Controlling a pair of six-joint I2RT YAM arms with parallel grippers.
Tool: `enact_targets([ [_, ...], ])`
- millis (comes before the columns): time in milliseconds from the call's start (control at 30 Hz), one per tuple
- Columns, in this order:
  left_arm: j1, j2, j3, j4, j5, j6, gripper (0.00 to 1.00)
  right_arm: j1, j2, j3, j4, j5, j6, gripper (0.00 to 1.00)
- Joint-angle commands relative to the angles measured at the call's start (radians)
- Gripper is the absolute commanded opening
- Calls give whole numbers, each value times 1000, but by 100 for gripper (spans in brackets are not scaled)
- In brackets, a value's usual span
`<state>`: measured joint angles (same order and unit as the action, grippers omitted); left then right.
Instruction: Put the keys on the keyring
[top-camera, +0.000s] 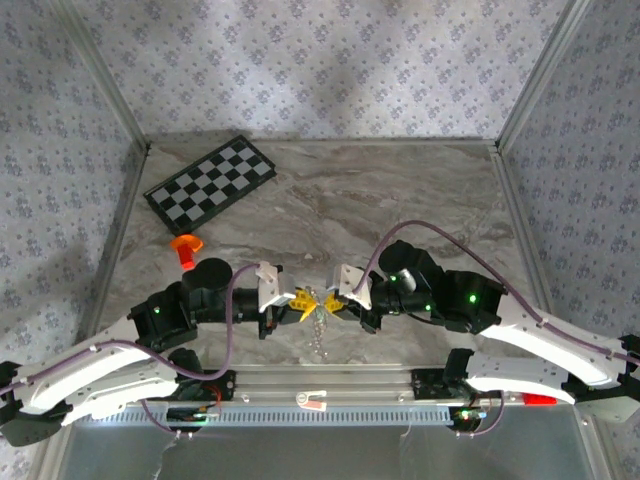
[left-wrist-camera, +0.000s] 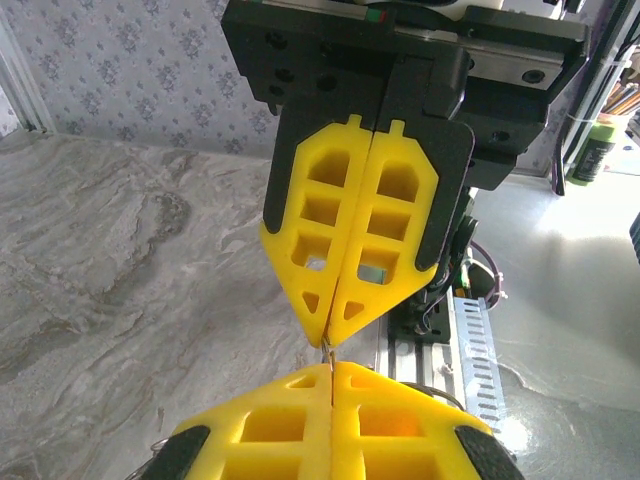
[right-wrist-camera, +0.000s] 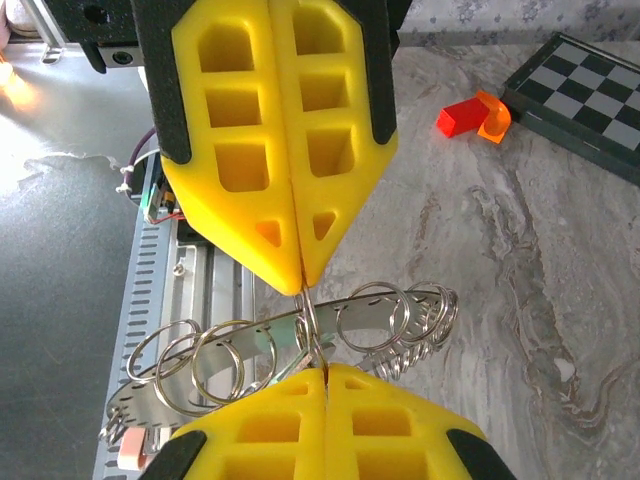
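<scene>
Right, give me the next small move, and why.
Probably twist the right gripper slightly against the left gripper: both are shut, tip to tip, on one loop of the thin silvery metal keyring, its bunch hanging below; that might part the coil.

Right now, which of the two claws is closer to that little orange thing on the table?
Left. The left gripper lies to the right of the orange piece, lower in the top view; the right gripper faces it tip to tip, farther right.
</scene>
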<state>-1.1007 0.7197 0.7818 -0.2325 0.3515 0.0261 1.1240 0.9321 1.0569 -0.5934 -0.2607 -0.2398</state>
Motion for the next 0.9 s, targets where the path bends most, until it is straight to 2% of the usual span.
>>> enact_targets([
  [0, 1, -26, 16, 55, 12, 18, 0, -9, 2, 11, -52, 11, 27, 0],
  [233, 1, -23, 16, 59, 12, 21, 0, -12, 4, 10, -47, 24, 38, 0],
  [333, 1, -25, 15, 61, 12, 21, 0, -12, -1, 9, -37, 31, 35, 11],
  [500, 1, -32, 8, 61, 13, 19, 0, -10, -45, -17, -12, 16, 28, 35],
  [600, 1, -35, 9, 58, 16, 17, 0, -9, -81, -40, 53, -8, 31, 47],
  [700, 0, -38, 8, 61, 25, 18, 0, -7, -96, -52, 87, -27, 32, 51],
  [867, 1, -42, -3, 81, 45, 12, 0, -8, -84, -70, 158, -87, 30, 50],
])
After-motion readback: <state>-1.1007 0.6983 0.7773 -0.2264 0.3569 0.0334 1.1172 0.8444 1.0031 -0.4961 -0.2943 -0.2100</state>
